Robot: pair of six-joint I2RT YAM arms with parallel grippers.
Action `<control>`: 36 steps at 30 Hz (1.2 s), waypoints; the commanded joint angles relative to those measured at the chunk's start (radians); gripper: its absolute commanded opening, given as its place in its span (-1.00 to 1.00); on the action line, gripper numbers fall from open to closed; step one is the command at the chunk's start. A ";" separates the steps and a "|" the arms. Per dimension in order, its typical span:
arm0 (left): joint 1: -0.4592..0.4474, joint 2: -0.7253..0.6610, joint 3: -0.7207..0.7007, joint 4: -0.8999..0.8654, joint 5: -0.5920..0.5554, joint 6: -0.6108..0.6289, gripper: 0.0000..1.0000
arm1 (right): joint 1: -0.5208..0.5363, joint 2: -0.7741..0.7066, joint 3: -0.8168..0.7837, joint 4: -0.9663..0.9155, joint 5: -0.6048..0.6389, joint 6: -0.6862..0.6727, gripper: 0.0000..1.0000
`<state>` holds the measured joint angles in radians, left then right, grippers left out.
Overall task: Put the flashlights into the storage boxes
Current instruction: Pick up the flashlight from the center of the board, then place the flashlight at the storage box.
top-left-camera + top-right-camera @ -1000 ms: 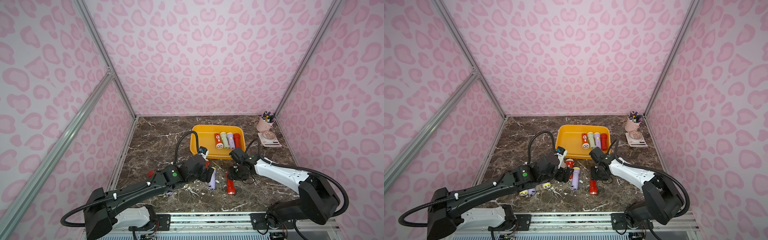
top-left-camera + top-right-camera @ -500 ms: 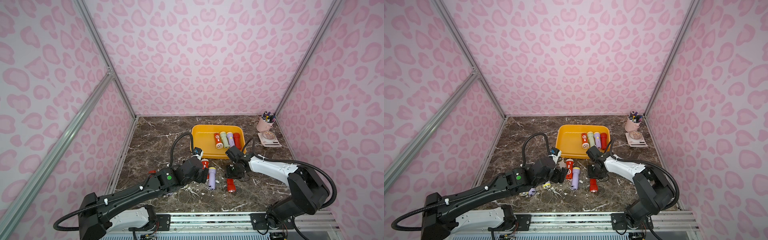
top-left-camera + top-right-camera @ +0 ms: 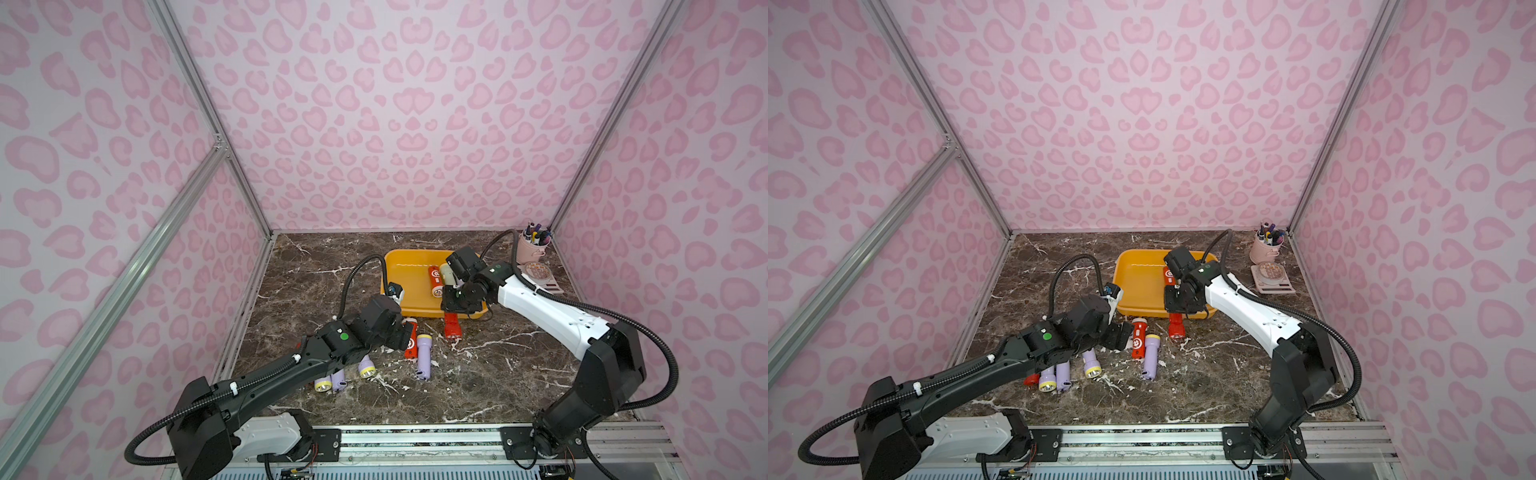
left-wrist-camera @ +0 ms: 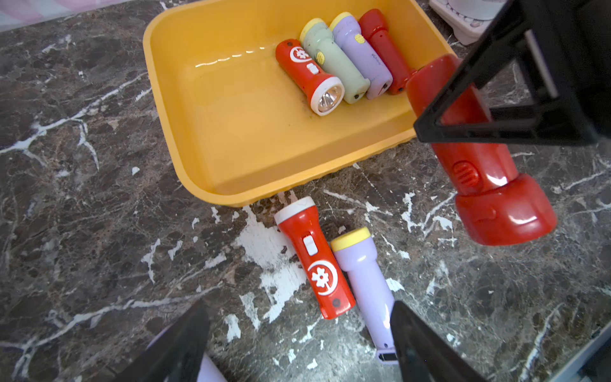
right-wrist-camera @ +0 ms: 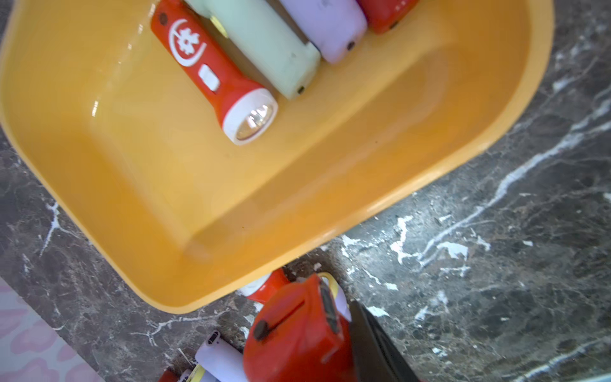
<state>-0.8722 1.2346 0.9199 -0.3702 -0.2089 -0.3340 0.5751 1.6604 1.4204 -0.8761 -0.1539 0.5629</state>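
The yellow-orange storage box [image 3: 401,286] [image 4: 231,115] holds several flashlights in a row: a white-labelled red one [image 4: 309,77], a pale green one [image 4: 334,63], a lilac one [image 4: 362,54] and a red one [image 4: 385,49]. My right gripper [image 3: 454,309] is shut on a plain red flashlight [image 3: 452,329] [image 4: 479,172] [image 5: 297,334], held tilted at the box's front right rim. My left gripper [image 3: 401,337] [image 4: 297,317] stands open over a labelled red flashlight [image 4: 314,258] and a lilac one [image 4: 363,277] lying on the table.
More lilac flashlights with yellow heads [image 3: 366,369] [image 3: 328,382] lie under my left forearm. A pink pen cup [image 3: 534,247] and a small pink scale [image 3: 540,279] stand at the back right corner. Pink walls close in three sides.
My right gripper has shut on the plain red flashlight and carried it from the table up to the box's front rim. The left gripper has drawn back a little, still open.
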 commanded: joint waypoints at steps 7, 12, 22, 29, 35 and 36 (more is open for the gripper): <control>0.063 0.047 0.075 0.057 0.083 0.148 0.74 | -0.032 0.206 0.284 -0.096 0.007 -0.084 -0.34; 0.084 0.048 0.085 0.071 0.178 0.196 0.77 | -0.047 0.315 0.404 -0.109 -0.017 -0.100 -0.33; 0.097 0.039 0.120 0.031 0.225 0.254 1.00 | -0.060 0.551 0.638 -0.127 -0.058 -0.119 -0.33; 0.121 0.026 0.119 0.019 0.238 0.268 0.95 | -0.067 0.745 0.856 -0.181 -0.082 -0.127 -0.32; 0.141 0.016 0.115 0.007 0.258 0.276 0.95 | -0.092 0.840 0.948 -0.197 -0.098 -0.122 -0.30; 0.144 0.013 0.113 0.008 0.259 0.276 0.95 | -0.095 0.848 0.952 -0.199 -0.099 -0.121 -0.30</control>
<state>-0.7334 1.2556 1.0245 -0.3580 0.0303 -0.0750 0.4866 2.4817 2.3581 -1.0447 -0.2451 0.4416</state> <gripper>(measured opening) 0.977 0.368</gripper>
